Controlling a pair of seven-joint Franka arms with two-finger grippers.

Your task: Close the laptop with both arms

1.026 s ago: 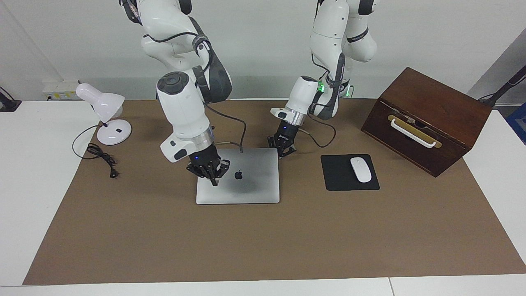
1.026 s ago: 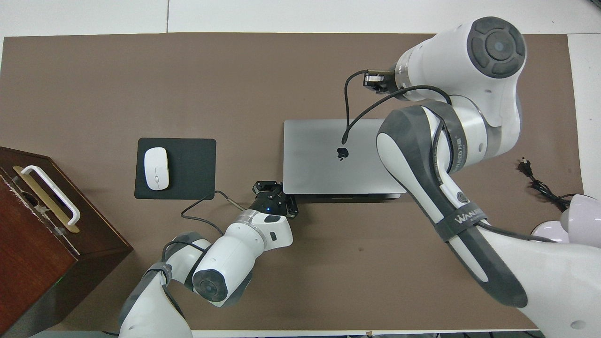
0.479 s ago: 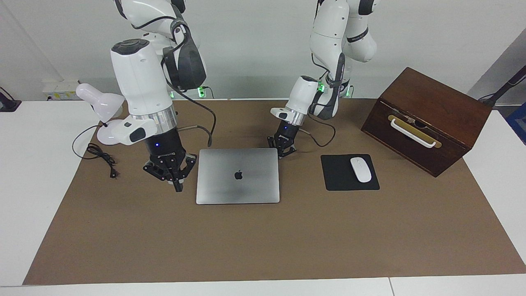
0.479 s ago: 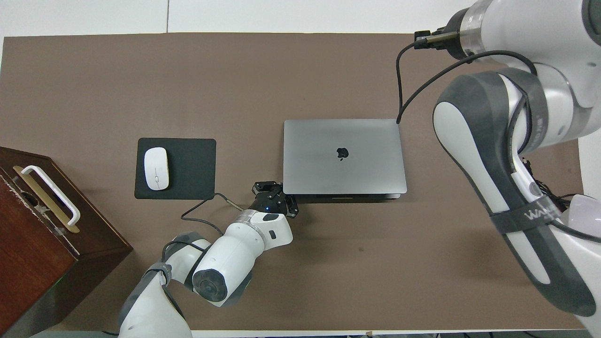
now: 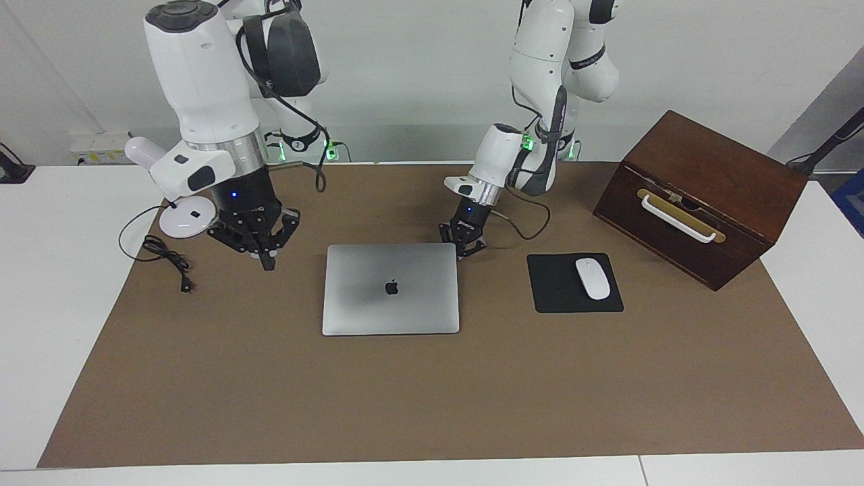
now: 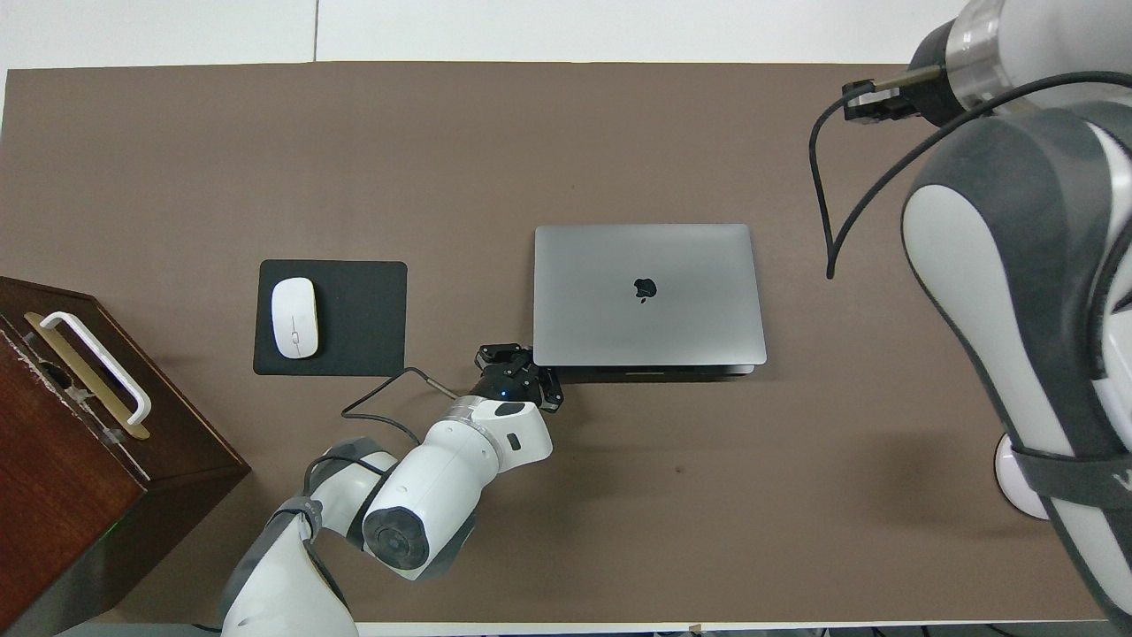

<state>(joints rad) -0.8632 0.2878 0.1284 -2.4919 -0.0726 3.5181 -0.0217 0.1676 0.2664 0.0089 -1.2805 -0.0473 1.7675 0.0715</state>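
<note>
Laptop (image 5: 391, 289): silver-grey, lid shut flat with the dark logo up; lies at the centre of the facing view on the brown mat (image 5: 432, 405).

Left gripper (image 5: 464, 251): low at the laptop's upper right corner in the facing view, just beside or touching the edge, which one I cannot tell; fingertips together, nothing held.

Right gripper (image 5: 266, 260): raised over the bare mat, upper left of the laptop in the facing view, well clear of the lid; fingertips together, nothing held.

Mouse pad (image 5: 574, 283): black, right of centre, beside the laptop; white mouse (image 5: 592, 278) on it.

Wooden box (image 5: 702, 196): dark, with a white handle, upper right of the frame.

Desk lamp (image 5: 172, 182): white, upper left, its black cord (image 5: 165, 256) coiled on the mat's edge.
</note>
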